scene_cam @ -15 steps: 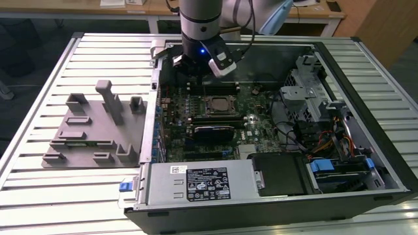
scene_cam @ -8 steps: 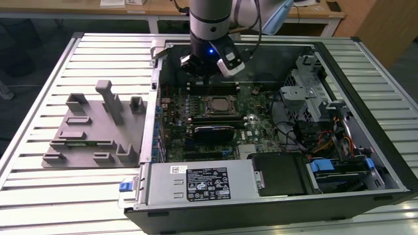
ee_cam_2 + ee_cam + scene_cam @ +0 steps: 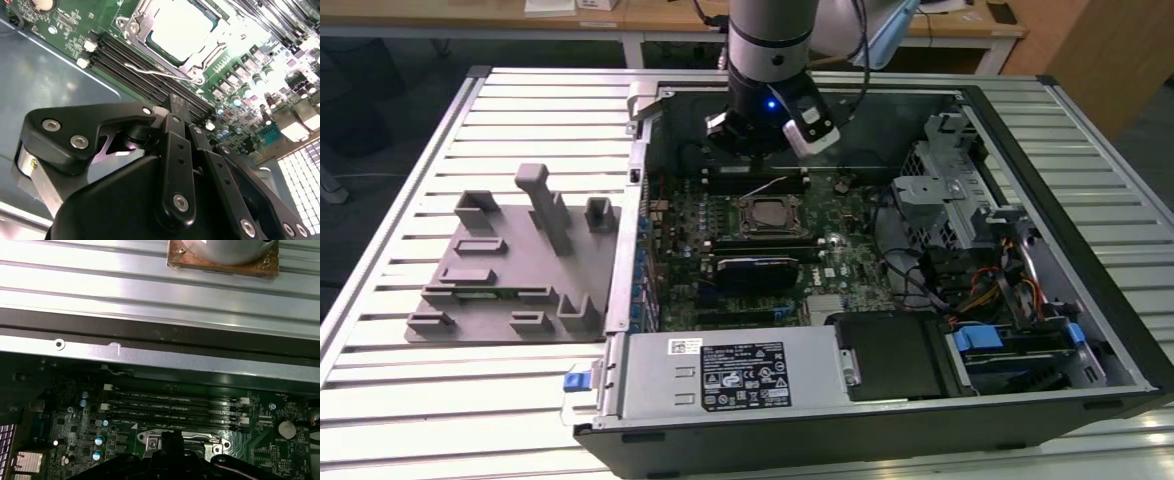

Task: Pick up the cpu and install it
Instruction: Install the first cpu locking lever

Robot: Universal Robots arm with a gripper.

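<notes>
The cpu lies flat in the black socket with its metal frame on the green motherboard, its silver top catching the light in the second wrist view. My gripper hovers just above the board beside the socket, over the row of memory slots. Its black fingers are pressed together with nothing between them. In the exterior view the gripper hangs under the arm, toward the back wall of the open case. The gripper's tip also shows in the first wrist view, above the socket frame.
A grey tray with upright fixtures stands on the slatted table at the exterior view's left. Inside the case are a power supply, a drive cage and cables. A thin wire lever sticks out from the socket's corner over the memory slots.
</notes>
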